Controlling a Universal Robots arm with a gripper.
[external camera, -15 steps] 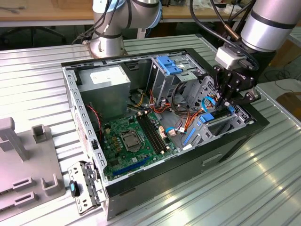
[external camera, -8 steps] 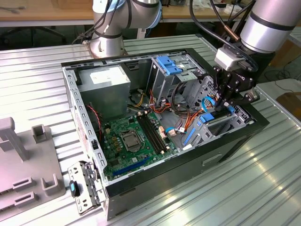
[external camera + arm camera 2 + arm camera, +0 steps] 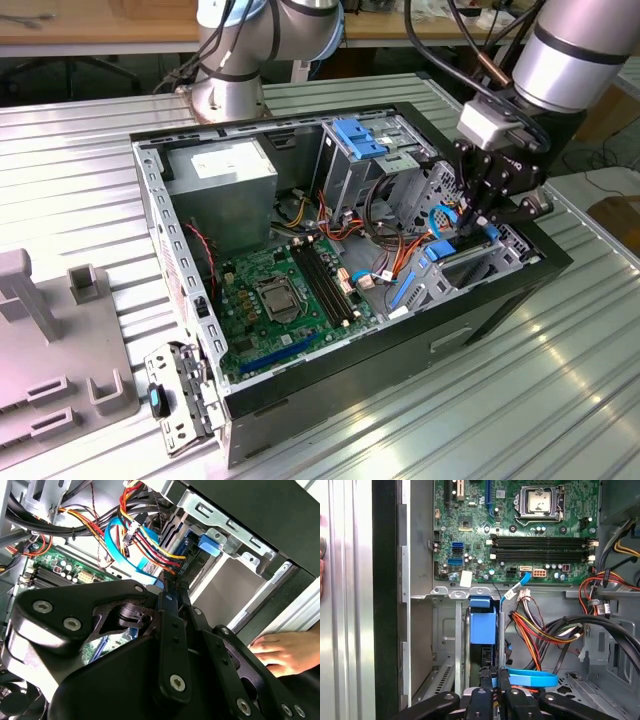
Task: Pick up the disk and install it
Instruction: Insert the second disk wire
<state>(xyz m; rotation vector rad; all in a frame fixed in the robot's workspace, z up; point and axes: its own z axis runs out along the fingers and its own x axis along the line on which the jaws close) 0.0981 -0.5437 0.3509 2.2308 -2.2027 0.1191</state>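
Note:
The disk (image 3: 482, 622), a grey drive in a bright blue carrier, stands on edge in the lower drive bay (image 3: 447, 594) of the open computer case (image 3: 520, 285). In the second wrist view its blue end tab (image 3: 209, 545) sits by the bay's metal rim. My gripper (image 3: 493, 675) reaches down into the case at the exterior view's right (image 3: 478, 228), with its fingers (image 3: 169, 592) drawn close together on the disk's near edge. The disk's lower part is hidden inside the bay.
Bundled red, yellow and black wires (image 3: 540, 630) and a thin blue cable (image 3: 530, 679) run right beside the bay. The motherboard (image 3: 280, 295), power supply (image 3: 220, 175) and tall blue-topped drive bay (image 3: 358, 140) fill the case. A person's hand (image 3: 280, 650) rests outside the case wall.

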